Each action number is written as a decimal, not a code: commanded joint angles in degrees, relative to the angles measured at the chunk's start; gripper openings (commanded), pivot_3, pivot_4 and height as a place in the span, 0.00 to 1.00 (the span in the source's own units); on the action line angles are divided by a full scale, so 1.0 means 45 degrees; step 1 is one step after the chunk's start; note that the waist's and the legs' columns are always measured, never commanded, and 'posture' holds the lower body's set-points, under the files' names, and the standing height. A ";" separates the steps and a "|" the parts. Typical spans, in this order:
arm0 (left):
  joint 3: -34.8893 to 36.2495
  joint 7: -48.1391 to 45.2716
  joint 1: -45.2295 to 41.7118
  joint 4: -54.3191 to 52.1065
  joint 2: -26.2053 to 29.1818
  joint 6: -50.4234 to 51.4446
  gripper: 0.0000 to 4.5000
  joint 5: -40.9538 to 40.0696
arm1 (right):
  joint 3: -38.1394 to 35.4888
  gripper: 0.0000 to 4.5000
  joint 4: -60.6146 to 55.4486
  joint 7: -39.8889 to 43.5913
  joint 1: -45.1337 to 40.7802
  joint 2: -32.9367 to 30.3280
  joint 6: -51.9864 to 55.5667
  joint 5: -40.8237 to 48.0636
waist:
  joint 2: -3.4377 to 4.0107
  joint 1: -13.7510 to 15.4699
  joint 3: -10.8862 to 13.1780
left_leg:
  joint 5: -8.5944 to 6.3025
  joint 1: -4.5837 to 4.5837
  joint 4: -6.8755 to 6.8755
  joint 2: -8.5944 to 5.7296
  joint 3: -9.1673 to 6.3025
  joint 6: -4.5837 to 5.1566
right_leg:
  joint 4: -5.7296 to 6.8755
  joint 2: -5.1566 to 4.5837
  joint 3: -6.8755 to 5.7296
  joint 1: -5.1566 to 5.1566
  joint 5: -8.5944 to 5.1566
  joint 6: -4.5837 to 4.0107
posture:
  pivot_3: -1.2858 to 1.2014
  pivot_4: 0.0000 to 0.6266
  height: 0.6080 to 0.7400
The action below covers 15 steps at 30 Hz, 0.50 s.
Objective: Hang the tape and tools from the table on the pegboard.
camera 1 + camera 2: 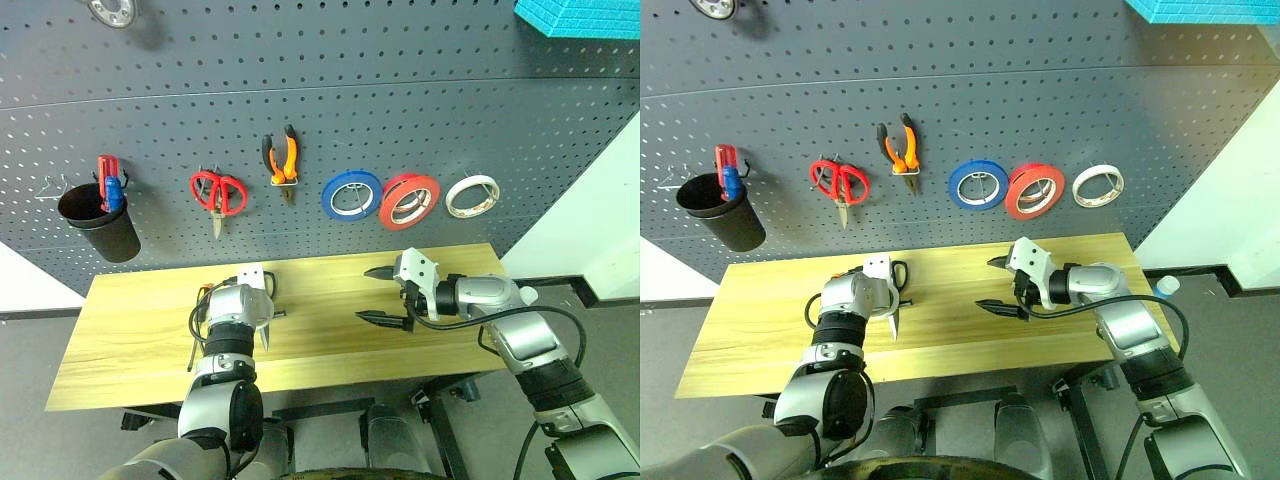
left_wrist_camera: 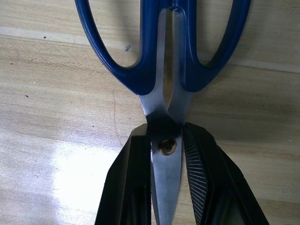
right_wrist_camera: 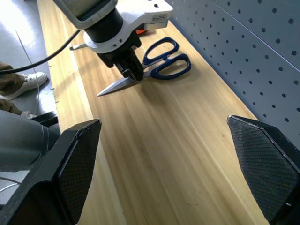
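The blue-handled scissors [image 2: 140, 70] lie flat on the wooden table [image 1: 130, 330], near its back edge. My left gripper [image 2: 166, 136] points down and is shut on the scissors [image 3: 164, 63] at the pivot, the blades sticking out past the fingers. An orange screwdriver handle [image 1: 204, 291] peeks out beside the left wrist, mostly hidden. My right gripper [image 1: 378, 295] hovers open over the table's middle right with nothing between its fingers. On the pegboard [image 1: 450, 100] hang the red tape [image 1: 410, 200] and the orange-handled pliers [image 1: 282, 158].
Also on the pegboard are red-handled scissors [image 1: 218, 193], a blue roll [image 1: 351, 194], a white roll [image 1: 472, 195] and a black cup [image 1: 100, 222] with red and blue handles in it. A teal block [image 1: 580, 15] sits at the upper right.
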 commanded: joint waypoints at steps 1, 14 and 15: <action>-0.0664 -0.0376 0.0163 -0.1114 0.0198 0.0147 0.15 0.0048 | -0.0310 1.00 -0.0144 -0.0111 -0.0101 0.0071 -0.0233 0.0026 | 0.0000 -0.0005 0.0000 | 0.0001 0.0000 0.0000 0.0000 0.0000 -0.0002 | 0.0000 0.0000 0.0001 -0.0001 0.0000 0.0000 | 0.48 0.15 0.98; -0.5166 -0.6633 0.5991 -0.9778 0.4869 -0.2659 0.14 -0.0233 | -0.0293 1.00 0.0104 -0.0176 -0.0219 0.0034 -0.0774 -0.0226 | 0.0029 -0.0061 0.0017 | -0.0001 -0.0019 -0.0003 0.0003 0.0010 0.0000 | 0.0007 0.0000 0.0012 -0.0029 0.0003 -0.0010 | 0.48 0.15 0.98; -0.5354 -0.6962 0.6463 -1.0061 0.5243 -0.3251 0.14 -0.0184 | -0.0277 1.00 0.0133 -0.0178 -0.0221 0.0049 -0.0804 -0.0241 | 0.0037 -0.0018 0.0022 | -0.0001 -0.0022 -0.0006 0.0006 0.0011 0.0001 | 0.0007 0.0000 0.0013 -0.0035 0.0006 -0.0015 | 0.48 0.15 0.98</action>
